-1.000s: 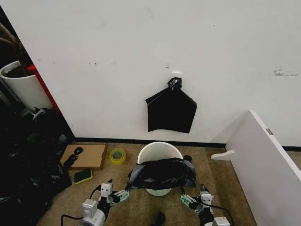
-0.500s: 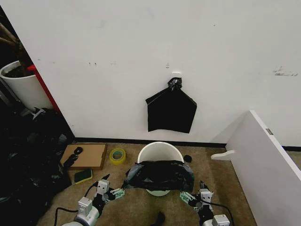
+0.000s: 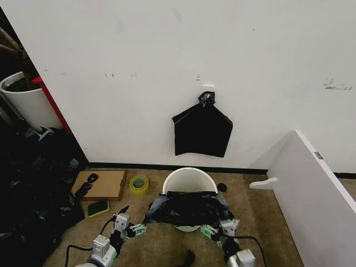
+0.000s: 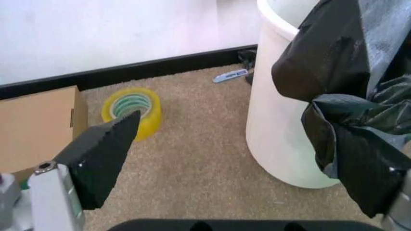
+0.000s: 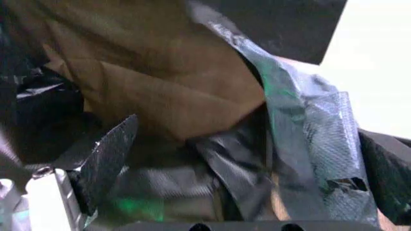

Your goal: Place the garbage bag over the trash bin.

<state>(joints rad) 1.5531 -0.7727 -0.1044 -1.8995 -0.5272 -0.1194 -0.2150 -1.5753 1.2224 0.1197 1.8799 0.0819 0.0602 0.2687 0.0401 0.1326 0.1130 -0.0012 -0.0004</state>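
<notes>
1. Wall and carpeted floor frame your scene: the trash bin [image 3: 189,183] stands on the floor just in front of the wall, below a flat black bag [image 3: 202,129] hanging from a hook.
2. Your garbage bag [image 3: 189,207] lies draped over the near part of the bin's rim, bunched and hanging down the front; the far part of the rim is bare and white, so I judge the fitting only partly done.
3. Expect the bag to handle as light, limp and slick film. It will crumple and slip rather than hold a shape, and thin plastic can tear if dragged hard against the rim. Take hold at the hem on either side and spread it outward.
4. Your left claw [image 3: 133,228] sits low near the bag's left corner. In the left wrist view its jaws stand wide apart with nothing between them, so it is released; the bag [image 4: 350,96] hangs beside the far finger.
5. Your right claw [image 3: 214,230] sits at the bag's right corner. Its wrist view shows bag folds [image 5: 301,139] crowding the gap between spread fingers, but it is not gripping.
6. The left wrist view alone gives you the bin's side wall [image 4: 282,130] and a yellow tape roll [image 4: 134,109] up close; the head view alone gives you the whole far part of the rim.
</notes>
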